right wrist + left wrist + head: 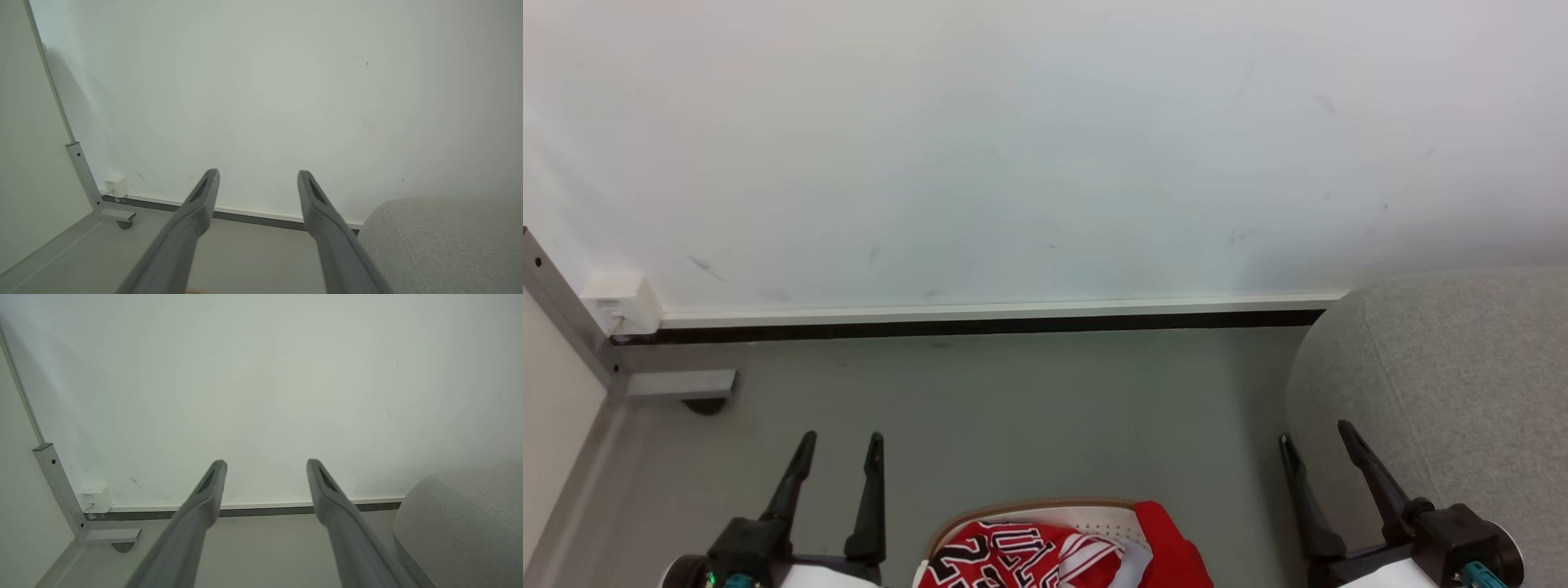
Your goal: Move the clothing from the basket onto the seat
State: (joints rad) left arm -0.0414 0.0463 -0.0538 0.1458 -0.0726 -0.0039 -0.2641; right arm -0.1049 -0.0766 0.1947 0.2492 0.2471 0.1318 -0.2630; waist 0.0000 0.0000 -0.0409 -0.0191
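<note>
Two soft red garments (1045, 555) lie crumpled in the perforated cream basket (1094, 516), bottom centre; rounded grey fabric seat (1445, 384) at right. The left gripper (842, 438) and right gripper (1315, 433) stand wide open, holding nothing.

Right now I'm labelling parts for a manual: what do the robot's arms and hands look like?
The left hand and right hand match: two long, slim black fingers tapering to narrow tips, on a blocky black base. Small teal fittings sit at each wrist, beside white forearms. Up close, each finger has a dark slot near its tip.
</note>
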